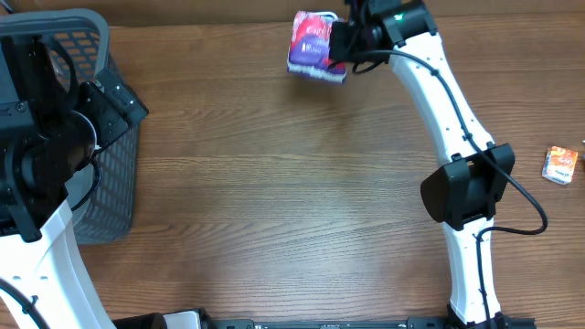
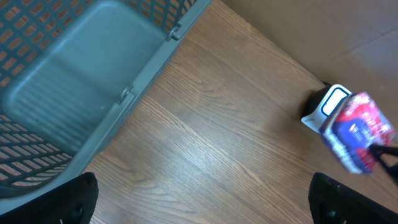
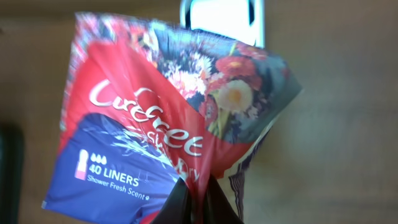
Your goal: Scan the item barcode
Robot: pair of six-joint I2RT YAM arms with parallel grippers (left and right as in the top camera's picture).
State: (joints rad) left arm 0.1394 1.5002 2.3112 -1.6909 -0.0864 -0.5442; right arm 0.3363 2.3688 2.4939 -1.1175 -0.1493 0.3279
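The item is a red and purple soft pack of liners (image 1: 311,46), printed with flowers. My right gripper (image 3: 198,200) is shut on a pinched fold at the pack's lower edge and holds it at the far side of the table (image 1: 343,41). A white and black barcode scanner (image 2: 328,107) stands right behind the pack (image 2: 360,130), and its white top (image 3: 224,15) shows above the pack (image 3: 155,124) in the right wrist view. No barcode shows on the visible faces. My left gripper (image 2: 202,202) is open and holds nothing, over bare wood beside the basket.
A grey slatted plastic basket (image 1: 110,183) stands at the table's left edge, under my left arm, with its inside (image 2: 74,81) showing nothing in it. A small orange box (image 1: 559,165) lies at the far right edge.
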